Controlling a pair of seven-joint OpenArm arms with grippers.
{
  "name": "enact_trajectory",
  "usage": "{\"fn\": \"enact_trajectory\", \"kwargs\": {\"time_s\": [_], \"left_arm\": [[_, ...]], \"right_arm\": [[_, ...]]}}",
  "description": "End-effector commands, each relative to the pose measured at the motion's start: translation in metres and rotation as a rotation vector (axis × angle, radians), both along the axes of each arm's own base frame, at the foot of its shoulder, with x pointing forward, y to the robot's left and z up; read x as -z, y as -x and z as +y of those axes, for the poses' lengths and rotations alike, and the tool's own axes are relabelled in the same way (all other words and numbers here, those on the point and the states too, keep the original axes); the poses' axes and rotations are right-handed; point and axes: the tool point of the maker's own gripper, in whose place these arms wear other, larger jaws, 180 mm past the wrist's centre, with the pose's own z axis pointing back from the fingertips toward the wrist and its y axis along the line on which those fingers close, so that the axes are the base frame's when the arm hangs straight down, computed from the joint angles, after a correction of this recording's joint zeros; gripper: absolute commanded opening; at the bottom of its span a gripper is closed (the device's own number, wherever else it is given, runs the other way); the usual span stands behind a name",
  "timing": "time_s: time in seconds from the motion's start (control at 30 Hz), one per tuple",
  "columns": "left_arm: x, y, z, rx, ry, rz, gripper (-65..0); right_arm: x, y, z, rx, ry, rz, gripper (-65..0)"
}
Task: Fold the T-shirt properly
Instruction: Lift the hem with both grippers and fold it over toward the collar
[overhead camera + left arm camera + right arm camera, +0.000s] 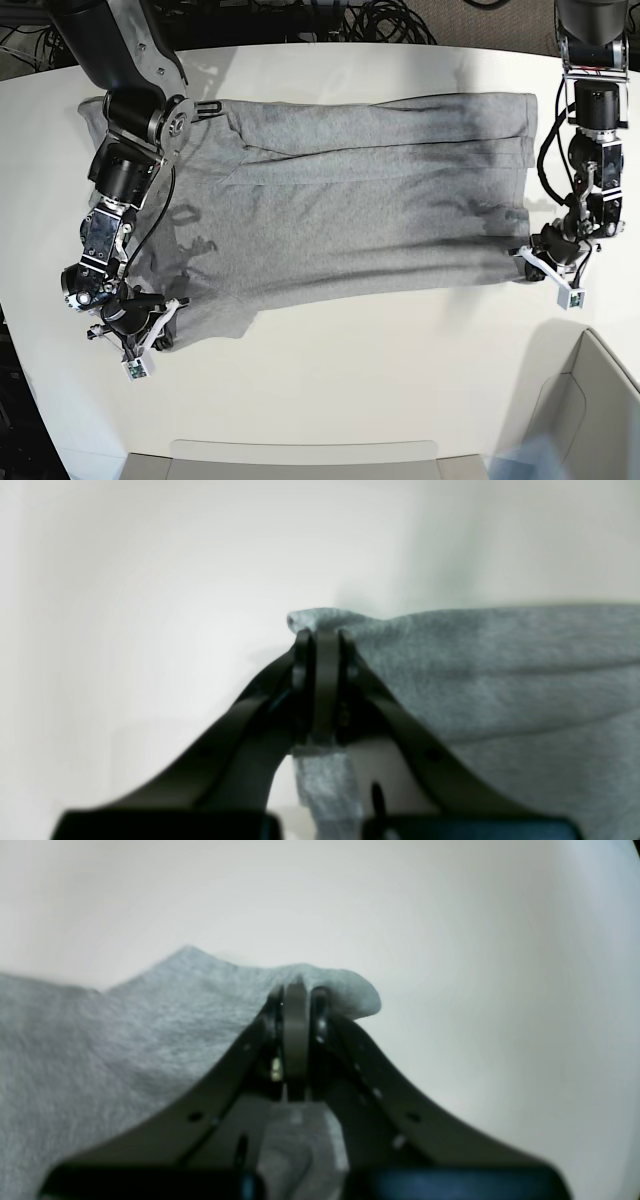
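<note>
The heather-grey T-shirt (350, 200) lies spread across the white table (360, 380), plain side up, with no lettering showing. My right gripper (165, 325), on the base view's left, is shut on the shirt's near left corner. In the right wrist view the gripper (297, 995) pinches a fold of the shirt (125, 1040), with cloth bulging past the tips. My left gripper (520, 255), on the base view's right, is shut on the shirt's near right corner. In the left wrist view the gripper (325, 640) clamps the edge of the shirt (500, 680).
A grey bin (590, 410) stands at the near right corner. A pale tray edge (300, 460) runs along the table's front. Black cables (380, 20) lie behind the table's far edge.
</note>
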Motion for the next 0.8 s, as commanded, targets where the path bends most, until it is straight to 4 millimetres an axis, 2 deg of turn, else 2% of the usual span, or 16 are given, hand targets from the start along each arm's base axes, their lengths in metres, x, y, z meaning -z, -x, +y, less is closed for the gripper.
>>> {"fn": "enact_trajectory", "kwargs": {"time_s": [0.0,0.13,0.33,0.53,0.77], "left_arm": [[-0.029,-0.011,0.006,0.004,-0.015,-0.075,-65.0],[-0.036,-0.001,-0.005,0.039,-0.024,-0.095,-65.0],[-0.035,0.016,-0.021,0.088,-0.036,-0.098,-65.0],[-0.037,0.046,-0.006,0.048,-0.042,-0.099,-65.0],[-0.036,0.072,-0.01,0.066,-0.059,-0.058,-65.0]], "right_arm": [[-0.036,-0.013,0.0,-0.008,-0.009,-0.105,-64.7],[-0.05,0.001,-0.003,0.004,0.004,-0.171,-64.6],[-0.049,0.017,-0.01,0.022,0.034,-0.186,-64.7],[-0.047,0.04,-0.014,0.031,0.058,-0.207,-64.7],[-0.032,0.072,-0.015,0.037,0.038,-0.157,-64.7]]}}
